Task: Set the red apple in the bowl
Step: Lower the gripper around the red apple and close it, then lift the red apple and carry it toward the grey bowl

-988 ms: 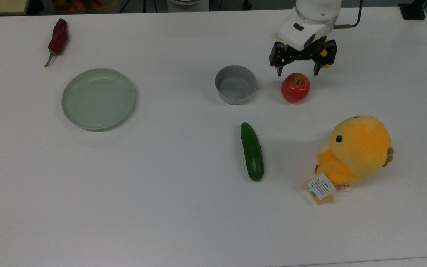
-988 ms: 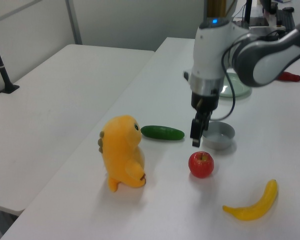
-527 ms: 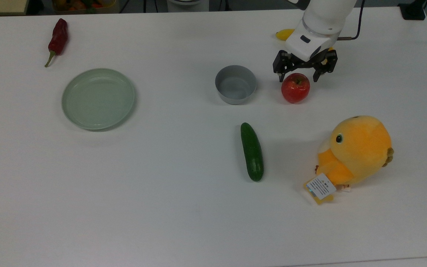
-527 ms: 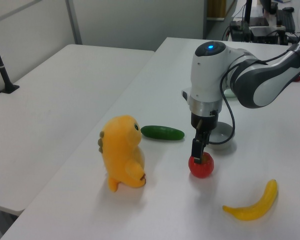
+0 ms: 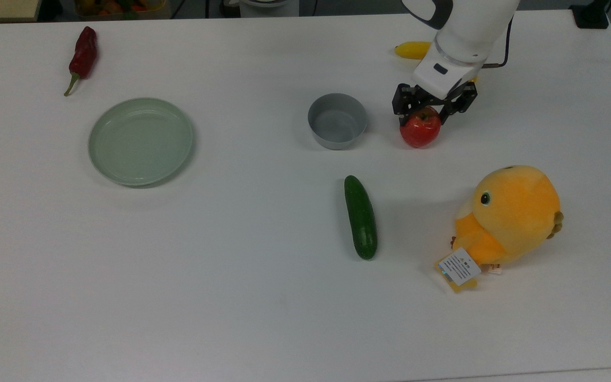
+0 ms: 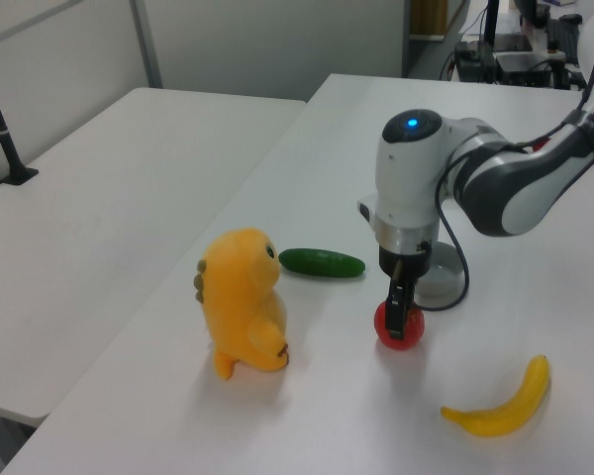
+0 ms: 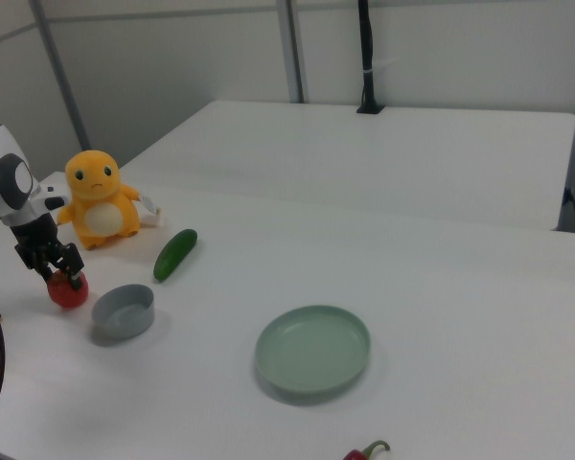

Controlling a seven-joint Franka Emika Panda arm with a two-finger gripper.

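Observation:
The red apple [image 5: 420, 131] rests on the white table just to the top view's right of the grey bowl [image 5: 337, 123], a short gap between them. My gripper [image 5: 423, 118] has come straight down over the apple, one black finger pressed to each side of it, shut on it. In the left view the fingers [image 6: 394, 309] cover the apple's [image 6: 402, 332] upper part, and the bowl [image 6: 441, 287] sits partly hidden behind the wrist. The right view has the apple [image 7: 67, 293] under the gripper [image 7: 57, 273], left of the bowl [image 7: 123, 311]. The bowl holds nothing.
A green cucumber [image 5: 360, 216] lies in front of the bowl, and an orange plush chick [image 5: 507, 217] stands at the top view's lower right. A banana [image 5: 414, 50] lies behind the arm. The pale green plate [image 5: 141, 141] and a red chili [image 5: 83, 53] are far left.
The gripper came down from above and behind the apple onto it, and its fingers closed in against the apple's sides. The apple shifted very slightly toward the bowl.

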